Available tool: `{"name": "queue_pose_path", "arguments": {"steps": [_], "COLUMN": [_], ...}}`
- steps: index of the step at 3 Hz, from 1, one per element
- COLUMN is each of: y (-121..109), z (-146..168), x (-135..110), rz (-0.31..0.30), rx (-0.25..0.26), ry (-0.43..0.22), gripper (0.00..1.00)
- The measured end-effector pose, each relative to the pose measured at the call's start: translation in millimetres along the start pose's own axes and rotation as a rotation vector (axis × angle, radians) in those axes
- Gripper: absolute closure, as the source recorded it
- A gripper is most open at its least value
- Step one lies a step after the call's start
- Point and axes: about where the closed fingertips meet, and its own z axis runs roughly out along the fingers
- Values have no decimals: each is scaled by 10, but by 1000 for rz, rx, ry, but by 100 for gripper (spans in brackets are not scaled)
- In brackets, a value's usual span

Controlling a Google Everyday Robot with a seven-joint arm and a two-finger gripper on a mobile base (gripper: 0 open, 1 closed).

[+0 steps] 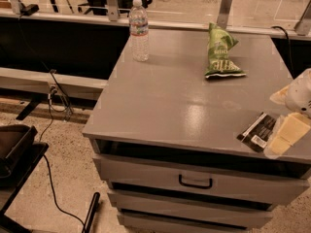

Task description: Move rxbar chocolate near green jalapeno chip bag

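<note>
The rxbar chocolate, a small dark wrapper with a white label patch, lies flat near the front right edge of the grey cabinet top. My gripper is at the right edge of the view, its pale fingers low over the bar's right end. The green jalapeno chip bag lies at the back right of the top, well behind the bar.
A clear water bottle stands upright at the back left of the top. Drawers with a dark handle are below. A rail, cables and a dark stand are on the floor at left.
</note>
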Motion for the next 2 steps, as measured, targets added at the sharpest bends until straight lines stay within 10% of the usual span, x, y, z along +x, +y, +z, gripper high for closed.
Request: {"name": "queue_pose_path", "arguments": {"steps": [2], "y": [75], "z": [262], "x": [180], "rz": [99], "rx": [-48], "ry": [-14], "gripper": [41]}}
